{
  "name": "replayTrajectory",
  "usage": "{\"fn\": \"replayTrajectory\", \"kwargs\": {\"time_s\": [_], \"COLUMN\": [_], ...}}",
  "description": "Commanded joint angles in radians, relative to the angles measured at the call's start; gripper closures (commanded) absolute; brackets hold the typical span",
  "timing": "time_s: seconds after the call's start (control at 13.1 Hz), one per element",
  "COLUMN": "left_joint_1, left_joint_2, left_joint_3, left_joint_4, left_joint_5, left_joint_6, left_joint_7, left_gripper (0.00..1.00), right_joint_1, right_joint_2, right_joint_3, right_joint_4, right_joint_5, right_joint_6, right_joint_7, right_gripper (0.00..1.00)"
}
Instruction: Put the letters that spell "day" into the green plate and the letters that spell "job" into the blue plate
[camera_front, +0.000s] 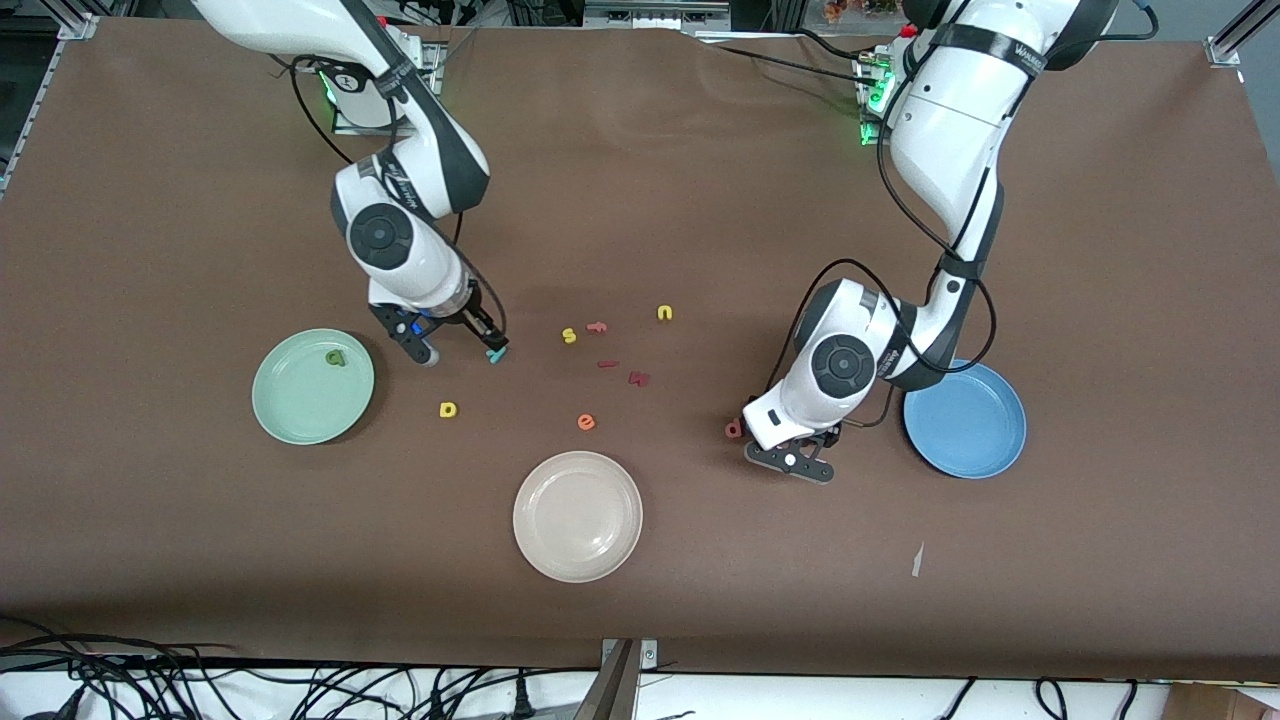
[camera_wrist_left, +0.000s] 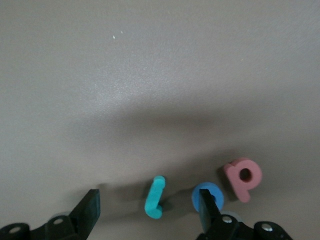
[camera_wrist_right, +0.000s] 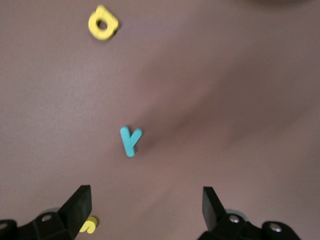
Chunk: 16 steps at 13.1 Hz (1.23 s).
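The teal "j" (camera_wrist_left: 155, 196) lies on the table between the open fingers of my left gripper (camera_wrist_left: 149, 212), touching neither. One fingertip (camera_wrist_left: 206, 207) stands over the blue "o" (camera_wrist_left: 202, 191), with the salmon "p" (camera_wrist_left: 243, 177) just beside it. In the front view my left gripper (camera_front: 790, 461) hides the "j" and "o"; only the "p" (camera_front: 733, 429) shows. The blue plate (camera_front: 965, 420) holds nothing. My right gripper (camera_wrist_right: 146, 205) (camera_front: 458, 345) is open above the table by the teal "y" (camera_wrist_right: 130, 140) (camera_front: 495, 354). The green "a" (camera_front: 335, 356) lies in the green plate (camera_front: 300, 400). The yellow "d" (camera_front: 448, 409) (camera_wrist_right: 103, 22) is on the table.
A cream-white plate (camera_front: 577, 516) sits nearest the front camera. Mid-table lie a yellow "s" (camera_front: 568, 336), a pink "f" (camera_front: 597, 326), a yellow "u" (camera_front: 664, 313), two dark red letters (camera_front: 607, 364) (camera_front: 639, 378) and an orange "e" (camera_front: 586, 422).
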Motion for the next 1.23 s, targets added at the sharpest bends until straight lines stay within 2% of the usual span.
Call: {"fn": "replayTrajectory", "kwargs": {"time_s": [0.0,0.23,0.54,0.69,0.92,1.0,1.15], "left_joint_1": [-0.008,-0.006,-0.006,-0.008,-0.008,-0.008,-0.008], "left_joint_2": [0.004,0.005,0.007,0.007,0.008,0.008,0.01], "left_joint_3": [0.015,0.015,0.015,0.015,0.015,0.015,0.015], "left_joint_4": [0.016,0.016,0.016,0.016,0.016,0.016,0.018], "left_joint_5": [0.044,0.042,0.042,0.044,0.044,0.044,0.044], "left_joint_6": [0.004,0.004,0.004,0.004,0.004,0.004,0.004], "left_joint_7": [-0.015,-0.016,-0.016,-0.018,-0.018,-0.018,-0.016], "left_gripper": [0.15,0.17,0.37,0.5,0.55,0.59,0.77], "right_joint_1": [-0.003,-0.003,-0.008,-0.013,-0.016,-0.013,-0.013], "right_joint_2": [0.041,0.077,0.123,0.126,0.147,0.149,0.161], "right_joint_3": [-0.004,-0.006,-0.012,-0.023,-0.024,-0.024,-0.024], "right_joint_4": [-0.003,-0.005,0.004,0.013,0.027,0.027,0.027], "right_joint_5": [-0.003,-0.004,-0.036,-0.049,-0.061,-0.061,-0.063], "right_joint_6": [0.061,0.101,0.158,0.159,0.165,0.17,0.181], "right_joint_7": [0.027,0.027,0.024,0.019,0.019,0.019,0.019], "right_gripper": [0.02,0.03,0.06,0.08,0.08,0.1,0.14]}}
